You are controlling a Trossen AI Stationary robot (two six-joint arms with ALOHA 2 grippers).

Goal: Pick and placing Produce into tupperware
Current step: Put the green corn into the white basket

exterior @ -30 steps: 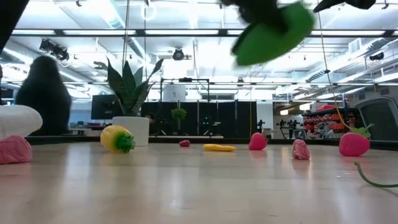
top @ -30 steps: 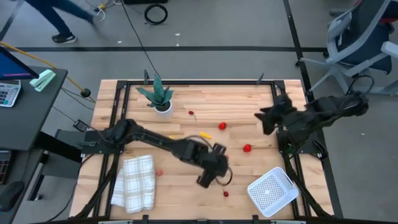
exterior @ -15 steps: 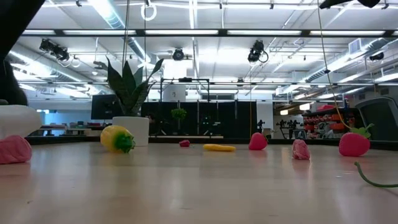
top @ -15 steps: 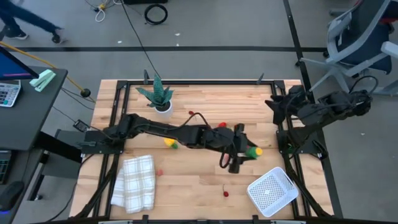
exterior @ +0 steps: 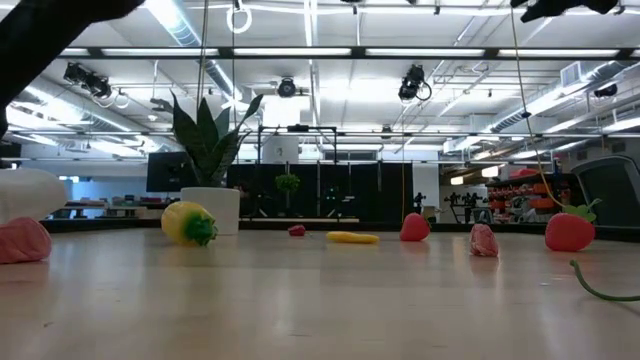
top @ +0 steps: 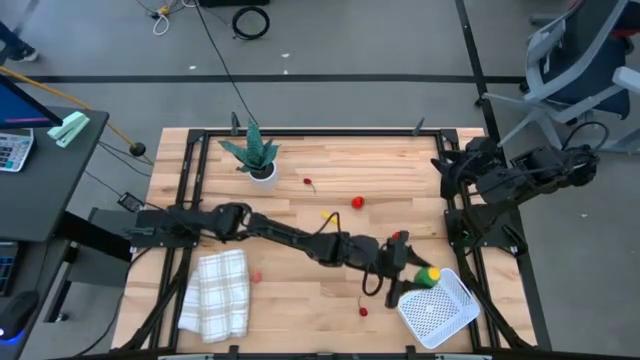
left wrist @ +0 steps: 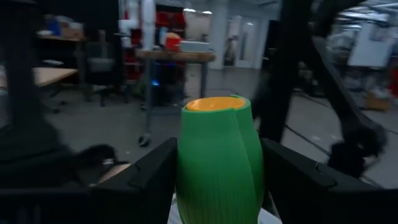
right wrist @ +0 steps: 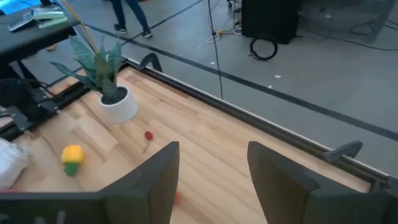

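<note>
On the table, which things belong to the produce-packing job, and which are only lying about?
Job: green produce piece held by the left gripper; tupperware; yellow pepper; yellow piece; red pieces.

Lying about: potted plant; checked cloth; right gripper, waiting open.

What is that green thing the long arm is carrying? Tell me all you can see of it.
It is a small green toy vegetable with ribbed, smooth plastic-looking sides and an orange-yellow end. The left gripper is shut on it, one dark finger against each side. From above it hangs at the far-left edge of the white gridded tupperware, held over it and not yet set down inside.
</note>
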